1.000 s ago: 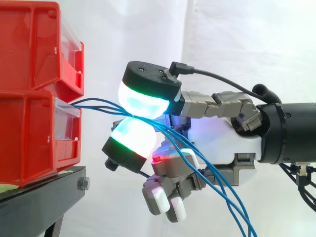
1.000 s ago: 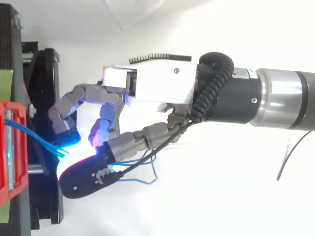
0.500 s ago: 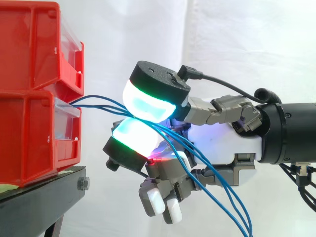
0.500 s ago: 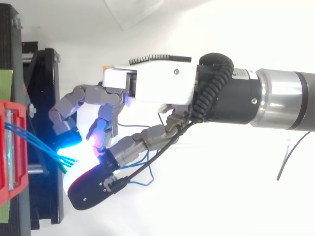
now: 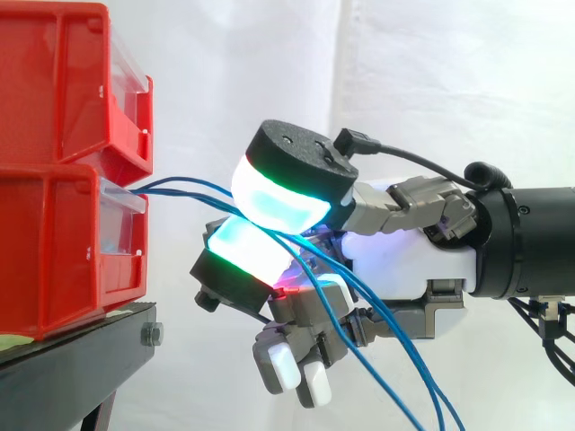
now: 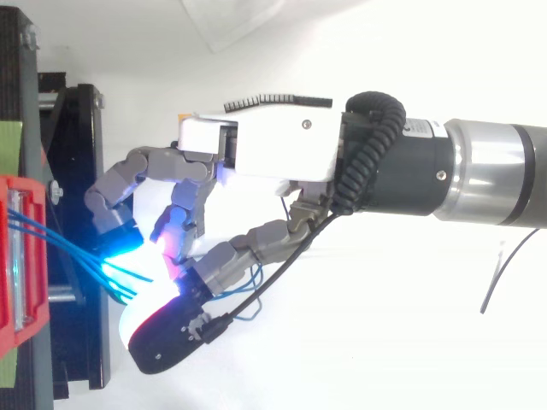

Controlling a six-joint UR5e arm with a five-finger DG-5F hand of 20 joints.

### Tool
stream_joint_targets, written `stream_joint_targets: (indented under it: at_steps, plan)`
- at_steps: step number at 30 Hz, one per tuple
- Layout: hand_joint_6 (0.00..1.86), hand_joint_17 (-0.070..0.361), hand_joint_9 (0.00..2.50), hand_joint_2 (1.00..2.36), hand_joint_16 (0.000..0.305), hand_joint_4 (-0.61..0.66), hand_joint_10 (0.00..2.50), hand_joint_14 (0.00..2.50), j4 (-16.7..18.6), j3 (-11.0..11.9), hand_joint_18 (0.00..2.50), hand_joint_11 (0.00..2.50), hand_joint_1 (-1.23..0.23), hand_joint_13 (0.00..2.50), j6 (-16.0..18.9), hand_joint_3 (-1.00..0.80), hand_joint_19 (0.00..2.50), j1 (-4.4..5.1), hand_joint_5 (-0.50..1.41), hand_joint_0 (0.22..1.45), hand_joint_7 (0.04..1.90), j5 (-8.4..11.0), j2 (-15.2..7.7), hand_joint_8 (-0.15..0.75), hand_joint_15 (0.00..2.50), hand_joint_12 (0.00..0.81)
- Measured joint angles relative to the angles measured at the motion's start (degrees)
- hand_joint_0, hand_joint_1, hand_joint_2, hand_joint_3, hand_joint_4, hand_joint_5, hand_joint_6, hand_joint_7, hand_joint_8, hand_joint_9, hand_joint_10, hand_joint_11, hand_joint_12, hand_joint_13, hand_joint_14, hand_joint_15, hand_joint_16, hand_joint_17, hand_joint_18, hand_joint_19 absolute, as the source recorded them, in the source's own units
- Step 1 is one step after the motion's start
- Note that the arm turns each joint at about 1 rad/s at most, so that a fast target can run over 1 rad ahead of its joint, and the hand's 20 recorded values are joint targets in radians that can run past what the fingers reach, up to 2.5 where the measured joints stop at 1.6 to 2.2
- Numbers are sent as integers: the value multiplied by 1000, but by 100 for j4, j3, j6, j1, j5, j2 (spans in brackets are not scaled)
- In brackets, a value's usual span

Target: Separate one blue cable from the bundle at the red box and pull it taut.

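The blue cables [image 5: 175,190] come out of the front of the lower red bin [image 5: 54,251] as a loose bundle of several strands, lying close together just outside its opening. They run away from the bin into the hand [image 5: 404,260] and pass through it. On the side far from the bin they drop in slack curves below it. In the top view the strands leave the bin [image 6: 34,196] side by side and fan out a little as they reach the hand [image 6: 256,145]. The hand hangs near the bin's front, apart from it, about level with the bin's upper edge. Whether it clamps the cables or merely lets them pass, I cannot tell. The upper red bin [image 5: 54,81] sits stacked on the lower one, and the black stand [image 5: 81,359] carries the lower bin from beneath. The arm [image 5: 530,242] reaches towards the bin from the far side, with the white curtain [image 5: 449,81] behind everything
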Motion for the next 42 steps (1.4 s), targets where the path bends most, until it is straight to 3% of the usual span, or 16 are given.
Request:
stream_joint_targets:
  at_steps: [13, 19, 30, 37, 42]
  plan:
    - [917, 106, 1296, 1000, 47, 49, 31, 29, 0, 2, 969, 1226, -1104, 1077, -84, -500, 735, 4, -124, 566, 1356, 0, 0, 302, 737, 361]
    - [909, 123, 1311, 1000, 55, 61, 27, 27, 0, 3, 1016, 1188, -983, 1095, -87, -500, 723, 5, -129, 453, 1238, 0, 0, 330, 730, 396]
    - [885, 111, 1319, 1000, 49, 61, 28, 27, 0, 4, 988, 1181, -659, 1072, -87, -500, 775, 5, -129, 543, 1218, 0, 2, 310, 716, 367]
    - [871, 107, 1322, 1000, 47, 56, 28, 28, 0, 3, 969, 1162, -640, 1060, -87, -500, 809, 8, -130, 600, 1249, 0, 2, 303, 735, 360]
    - [861, 112, 1323, 1000, 50, 62, 28, 27, 0, 4, 976, 1159, -606, 1060, -87, -500, 808, 7, -131, 550, 1226, 0, 1, 310, 731, 373]
